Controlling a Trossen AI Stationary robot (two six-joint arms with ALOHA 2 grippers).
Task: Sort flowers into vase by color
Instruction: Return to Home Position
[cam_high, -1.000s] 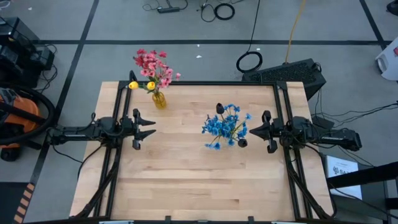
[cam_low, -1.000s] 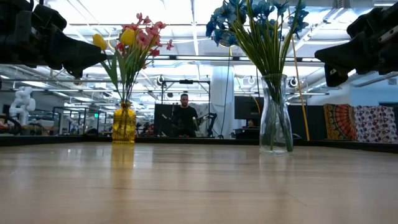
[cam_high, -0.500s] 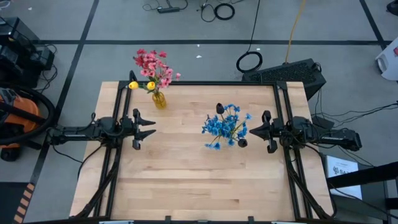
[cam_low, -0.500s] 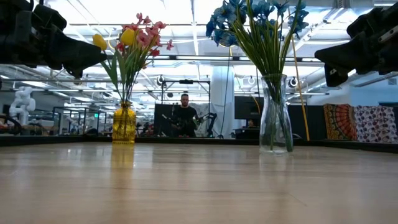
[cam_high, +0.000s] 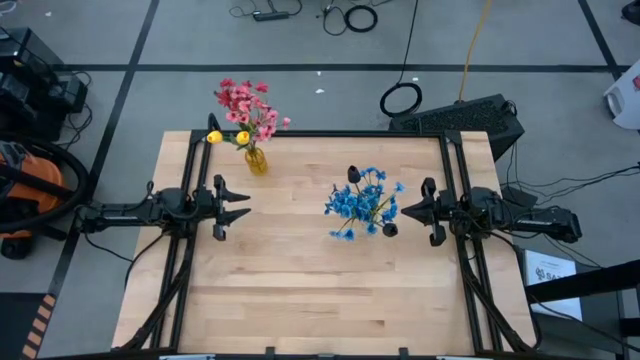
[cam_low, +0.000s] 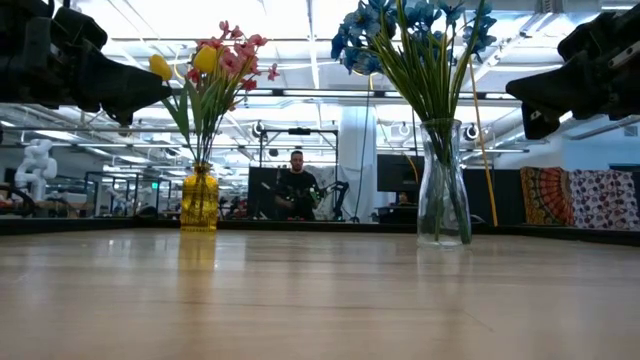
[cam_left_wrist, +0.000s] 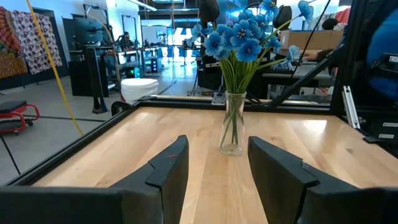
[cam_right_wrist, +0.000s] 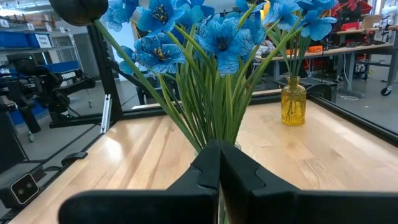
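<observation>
A clear glass vase (cam_low: 443, 185) stands upright on the table right of centre, holding blue flowers (cam_high: 362, 204) and two dark buds (cam_high: 353, 174). A small amber vase (cam_high: 256, 160) near the far left corner holds pink flowers (cam_high: 246, 105) and two yellow buds (cam_high: 214, 137). My left gripper (cam_high: 243, 203) hovers open at the table's left side, empty. My right gripper (cam_high: 405, 211) hovers shut just right of the blue flowers, touching nothing; its wrist view looks straight into the blue blooms (cam_right_wrist: 211, 31).
Black frame rails (cam_high: 300, 133) run along the table's far edge and both sides. Bare wood fills the near half of the table (cam_high: 320, 300). Beyond the table, a person (cam_low: 296, 185) stands in the room, and cables lie on the floor.
</observation>
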